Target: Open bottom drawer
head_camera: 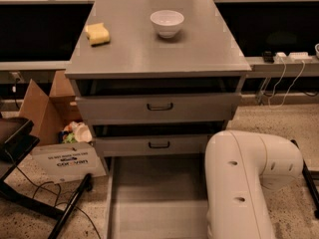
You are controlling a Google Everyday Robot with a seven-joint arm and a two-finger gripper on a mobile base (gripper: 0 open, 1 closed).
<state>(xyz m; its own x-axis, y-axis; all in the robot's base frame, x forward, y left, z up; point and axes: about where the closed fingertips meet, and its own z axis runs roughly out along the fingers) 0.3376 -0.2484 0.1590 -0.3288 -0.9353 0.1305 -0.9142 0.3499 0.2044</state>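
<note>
The grey cabinet (159, 54) has three drawers. The bottom drawer (154, 193) is pulled far out; its plain grey tray runs down to the lower edge of the view, and its front panel and handle are out of view below. The mid-sized drawer (158, 145) and the tallest-fronted drawer (159, 107) above it are pushed in, each with a dark handle. My white arm (244, 183) fills the lower right, beside and over the tray's right side. My gripper is out of view below the frame.
A white bowl (167, 23) and a yellow sponge (97, 34) sit on the cabinet top. A cardboard box (45, 108) with rubbish, a white sign (67, 161) and a black stand's legs (30, 203) are at the left. Cables (284, 78) hang at the right.
</note>
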